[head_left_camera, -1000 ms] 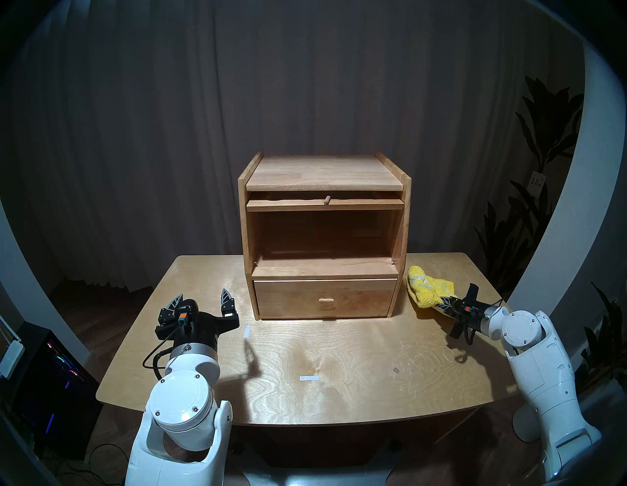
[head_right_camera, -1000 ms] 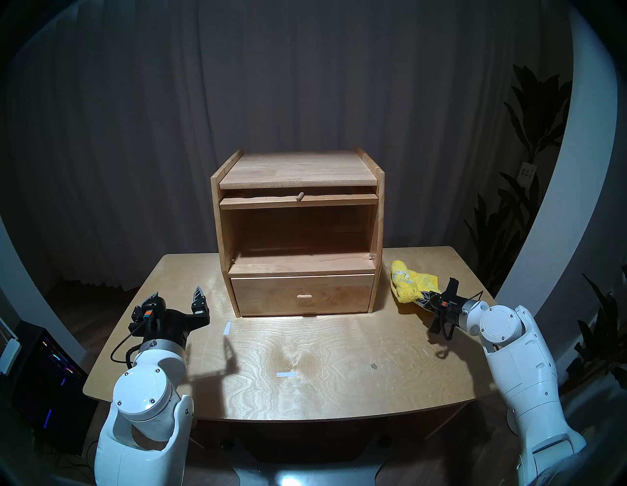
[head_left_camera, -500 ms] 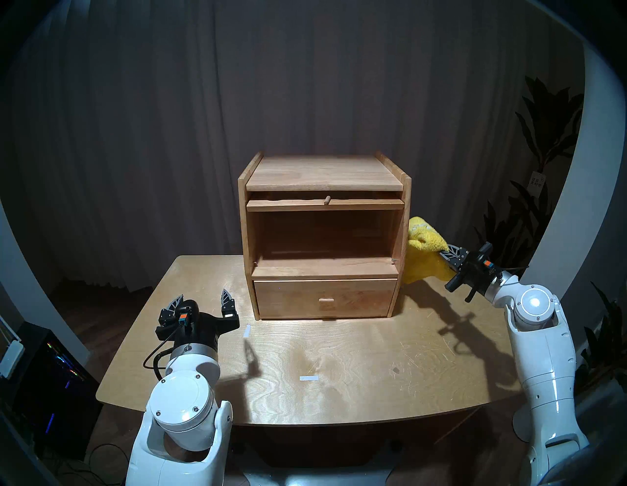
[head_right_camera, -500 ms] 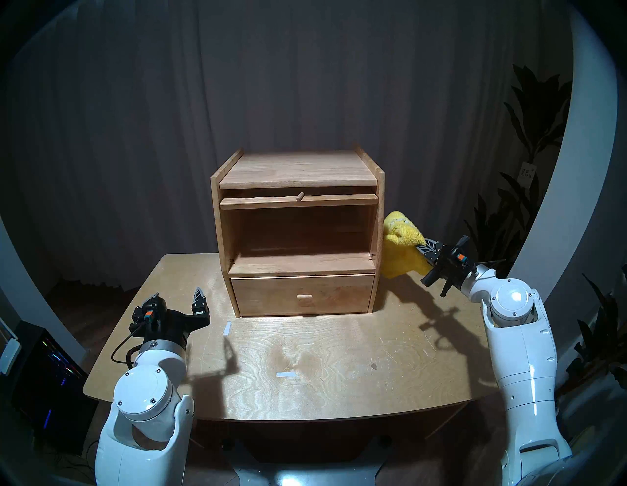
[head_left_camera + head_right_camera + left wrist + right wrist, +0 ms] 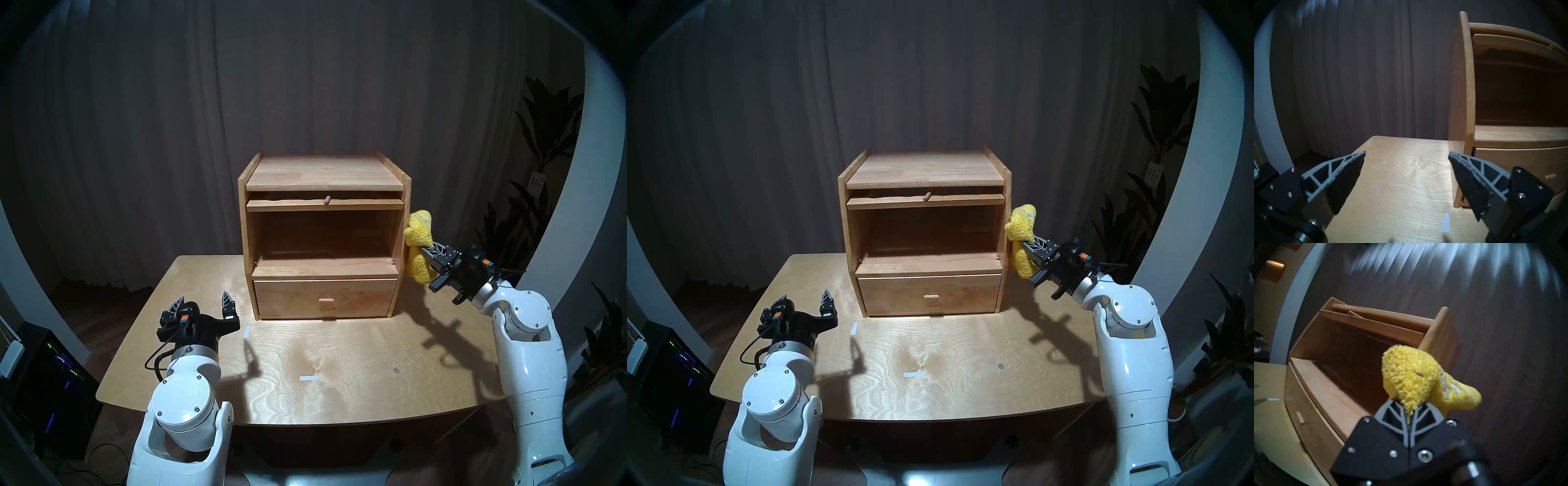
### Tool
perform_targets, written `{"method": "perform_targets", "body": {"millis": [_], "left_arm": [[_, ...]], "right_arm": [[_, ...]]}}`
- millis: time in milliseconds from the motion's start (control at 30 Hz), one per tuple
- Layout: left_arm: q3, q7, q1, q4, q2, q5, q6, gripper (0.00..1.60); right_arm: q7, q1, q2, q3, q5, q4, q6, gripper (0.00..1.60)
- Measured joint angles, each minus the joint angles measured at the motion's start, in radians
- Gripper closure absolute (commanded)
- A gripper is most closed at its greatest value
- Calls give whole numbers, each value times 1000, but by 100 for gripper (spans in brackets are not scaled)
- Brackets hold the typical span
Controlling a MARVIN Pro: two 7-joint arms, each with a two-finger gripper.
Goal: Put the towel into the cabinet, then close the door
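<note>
Nearest me, the left gripper point(image 5: 203, 304) hangs well above the pale plywood surface point(image 5: 339, 373), its two dark ribbed fingers spread wide with nothing between them. Two small strips of white tape point(image 5: 309, 378) lie on the wood in front of it and toward the middle. Further in stands the light wooden box-shaped cabinet point(image 5: 324, 237), its plain drawer front point(image 5: 325, 298) pushed in at the bottom and its large upper compartment standing open and bare. The door point(image 5: 325, 204), a light wooden panel with a small peg knob point(image 5: 327, 199), lies flat, slid in under the cabinet's top. Off to the cabinet's right, lifted clear of the surface, the right gripper point(image 5: 428, 251) is pinched tight on the small fluffy bright yellow towel point(image 5: 418, 244). The towel hangs bunched around the fingers, level with the open compartment and pressed up beside the cabinet's right side wall, outside it. Behind everything hangs a dark pleated curtain point(image 5: 305, 85), with a leafy plant point(image 5: 543, 169) in the far right corner.
</note>
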Motion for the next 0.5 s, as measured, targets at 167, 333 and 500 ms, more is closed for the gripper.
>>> {"method": "perform_targets", "body": {"millis": [167, 333, 500], "left_arm": [[0, 0, 0, 4, 0, 0, 0, 0], [0, 0, -1, 5, 0, 0, 0, 0], [-1, 0, -1, 6, -1, 0, 0, 0]], "right_arm": [[31, -59, -39, -12, 81, -38, 59, 160], [63, -109, -73, -35, 151, -76, 107, 160], [100, -159, -112, -70, 228, -120, 162, 160]]}}
